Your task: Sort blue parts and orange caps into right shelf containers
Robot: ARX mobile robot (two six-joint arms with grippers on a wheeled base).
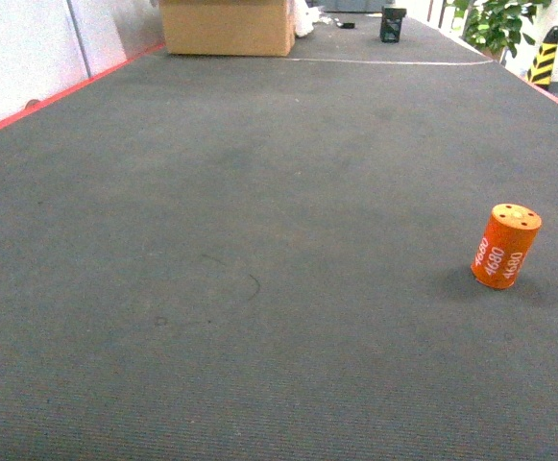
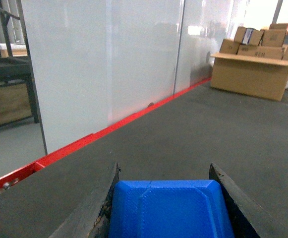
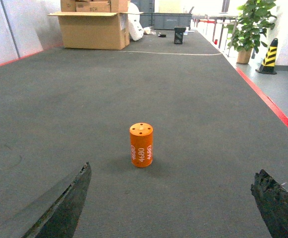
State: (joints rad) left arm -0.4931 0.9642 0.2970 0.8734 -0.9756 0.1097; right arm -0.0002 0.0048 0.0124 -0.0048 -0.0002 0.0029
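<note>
Orange cap (image 1: 506, 246) stands upright on the dark grey carpet (image 1: 259, 240), alone, white "4680" printed on its side, flat top with small dark dots. Head view: cap sits low on the right of the carpet, well apart from the cardboard box (image 1: 227, 26) at the far end; a faint curved scuff mark (image 1: 230, 283) on the carpet lies well to the cap's left. No arm shows in the head view.

Right wrist view: same cap (image 3: 141, 145) ahead of the right gripper (image 3: 176, 208), roughly centred between the two dark fingers (image 3: 64, 203), not touching either. Jaws spread wide, nothing between them (released). Beyond the cap: the cardboard box (image 3: 91, 27) far back left, a small black object (image 3: 179, 34) far back, a potted plant (image 3: 248, 27) and a yellow-black striped cone (image 3: 270, 56) far back right of the cap, off the carpet past the red edge line (image 3: 267, 99).

Left wrist view: left gripper (image 2: 169, 203) holds a blue part (image 2: 169, 210) between its two dark fingers (image 2: 94, 206), both fingers against the part's sides (clenched on it). Cap not seen here. Beyond the gripper: white wall panels (image 2: 109, 64), red strip (image 2: 104, 133) along their base, stacked cardboard boxes (image 2: 255, 59) far right, a dark table frame (image 2: 7, 79) far left

Shelf and blue crates not visible in any view
</note>
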